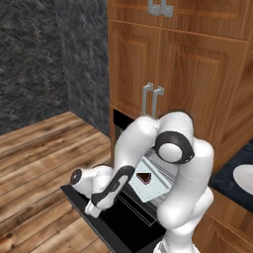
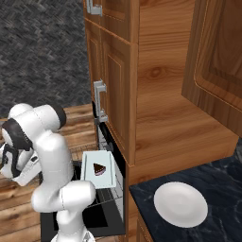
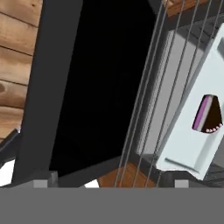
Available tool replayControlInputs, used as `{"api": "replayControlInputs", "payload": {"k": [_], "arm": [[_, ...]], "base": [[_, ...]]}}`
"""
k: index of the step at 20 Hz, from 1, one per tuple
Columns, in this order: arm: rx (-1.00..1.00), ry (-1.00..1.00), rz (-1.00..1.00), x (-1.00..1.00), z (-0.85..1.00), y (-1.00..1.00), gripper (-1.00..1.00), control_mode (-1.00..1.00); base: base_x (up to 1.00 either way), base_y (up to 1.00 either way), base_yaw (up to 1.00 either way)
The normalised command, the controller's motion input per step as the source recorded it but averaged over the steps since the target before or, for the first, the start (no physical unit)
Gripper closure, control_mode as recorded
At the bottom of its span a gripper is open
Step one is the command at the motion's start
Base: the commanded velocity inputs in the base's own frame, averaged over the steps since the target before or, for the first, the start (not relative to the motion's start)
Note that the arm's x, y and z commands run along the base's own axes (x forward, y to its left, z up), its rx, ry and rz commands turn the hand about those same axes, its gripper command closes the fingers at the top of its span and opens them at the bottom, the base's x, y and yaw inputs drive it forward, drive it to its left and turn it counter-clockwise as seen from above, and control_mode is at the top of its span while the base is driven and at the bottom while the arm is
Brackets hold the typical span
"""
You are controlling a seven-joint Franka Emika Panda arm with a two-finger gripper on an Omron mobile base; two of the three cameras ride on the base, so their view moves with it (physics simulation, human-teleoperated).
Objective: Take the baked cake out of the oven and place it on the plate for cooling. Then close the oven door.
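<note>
The oven [image 1: 148,207] stands open, with the black oven door [image 1: 116,227] folded down flat. On its wire rack [image 3: 162,83] rests a pale tray [image 1: 150,190] that carries the small dark baked cake [image 1: 144,178] [image 2: 99,169] [image 3: 208,114]. My gripper [image 1: 92,213] hangs open just above the door's outer edge, left of the tray and apart from the cake. In the hand view its tips [image 3: 41,183] stand wide apart, with nothing between them. The white plate [image 2: 181,204] [image 1: 245,179] lies empty on the dark counter to the oven's right.
Wooden cabinet doors [image 1: 163,64] with grey handles rise above the oven. A dark stone counter [image 2: 222,189] holds the plate. Wood flooring [image 1: 34,173] spreads left of the door, backed by a dark grey wall [image 1: 44,54]. My own arm [image 1: 185,197] rises in front of the oven.
</note>
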Motion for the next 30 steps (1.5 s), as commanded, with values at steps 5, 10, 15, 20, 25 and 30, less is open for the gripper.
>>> {"api": "replayControlInputs", "payload": {"k": [5,10,15,20,25,30], "arm": [[0.00,-0.03,-0.11,0.03,0.87,-0.33,-1.00,-1.00],[0.00,0.02,-0.12,0.28,0.70,-0.30,-1.00,-1.00],[0.00,0.06,-0.12,0.42,0.36,-0.20,-1.00,-1.00],[-0.04,0.02,-0.09,0.52,0.01,-0.15,-1.00,-1.00],[-0.08,0.00,-0.05,0.34,-0.01,-0.11,-1.00,-1.00],[-0.06,0.00,-0.03,0.04,0.00,-0.19,-1.00,-1.00]], "base": [[0.00,0.00,0.00],[0.00,0.00,0.00],[0.00,0.00,0.00],[0.00,0.00,0.00],[0.00,0.00,0.00],[0.00,0.00,0.00]]}}
